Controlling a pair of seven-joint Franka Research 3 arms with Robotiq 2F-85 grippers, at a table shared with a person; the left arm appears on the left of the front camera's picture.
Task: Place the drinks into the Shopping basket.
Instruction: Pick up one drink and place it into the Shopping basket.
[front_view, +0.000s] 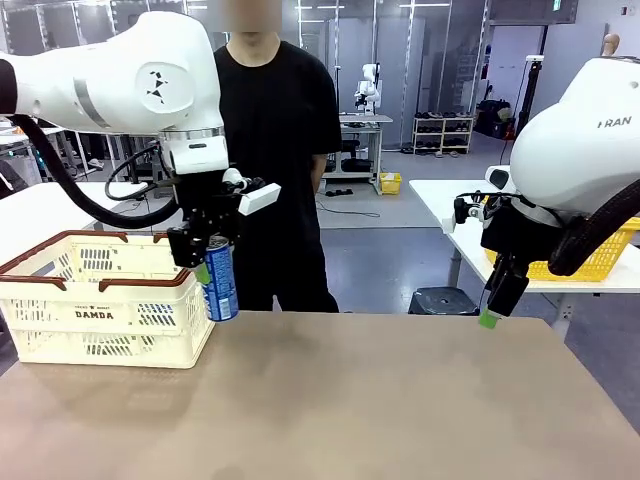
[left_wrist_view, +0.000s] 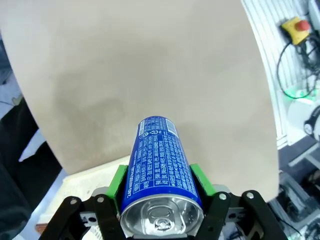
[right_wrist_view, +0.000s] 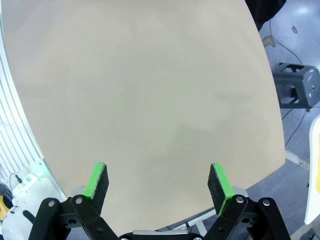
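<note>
A: Where is the can (front_view: 219, 280)?

B: In the left gripper (front_view: 209, 268), pinched between its green pads near the silver top and hanging just past the basket's (front_view: 100, 300) near right corner, above the table (front_view: 400, 400). In the left wrist view the blue can (left_wrist_view: 161, 175) sits snug between the pads (left_wrist_view: 119, 181), jaws partly closed around it.

A: And the right gripper (front_view: 489, 318)?

B: Up at the table's right edge, holding nothing. The right wrist view shows the jaws spread wide with bare table between the pads (right_wrist_view: 98, 177).

A: So what makes this step go well?

B: I'd say clearance first. The can's base looks lower than the brown rim (front_view: 150, 285), so it likely needs lifting before it travels left, or it may clip that corner handle. Then bring it over the open middle of the basket, not the wall.

A: Drop it from there?

B: Better to lower it until the base is near the floor, then release; a slim can let go from height will probably tip. The person (front_view: 280, 150) stands behind the table, well clear of that path.
</note>
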